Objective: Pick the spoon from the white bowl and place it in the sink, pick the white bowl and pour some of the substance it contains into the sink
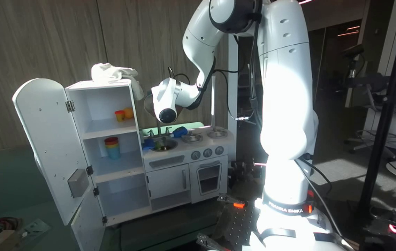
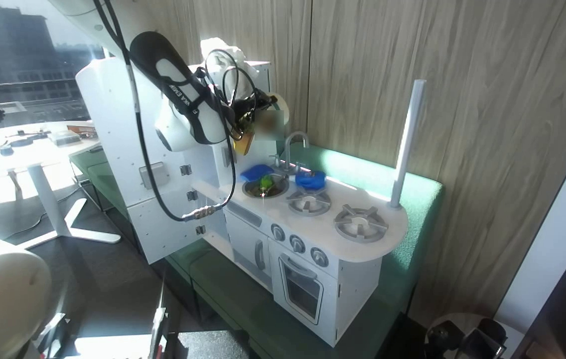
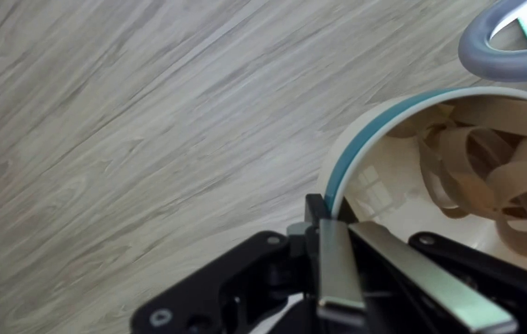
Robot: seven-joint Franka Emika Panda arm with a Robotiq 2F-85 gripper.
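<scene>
The white bowl (image 3: 398, 208), with beige strips (image 3: 523, 174) inside, is being clamped at its rim by the gripper (image 3: 330, 210) and held higher than the sink (image 2: 278, 189).

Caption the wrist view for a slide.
Gripper pinches the rim of a blue-banded white bowl holding curled tan strips.

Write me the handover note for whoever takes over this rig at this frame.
Tool: shut on the white bowl, at its rim.
Bowl: held above the counter, tan curled strips inside.
Sink: a green item in it; I can't make out the spoon in any view.
Done: bowl picked up; spoon step unconfirmed.
Left: pour some strips into the sink.
</scene>
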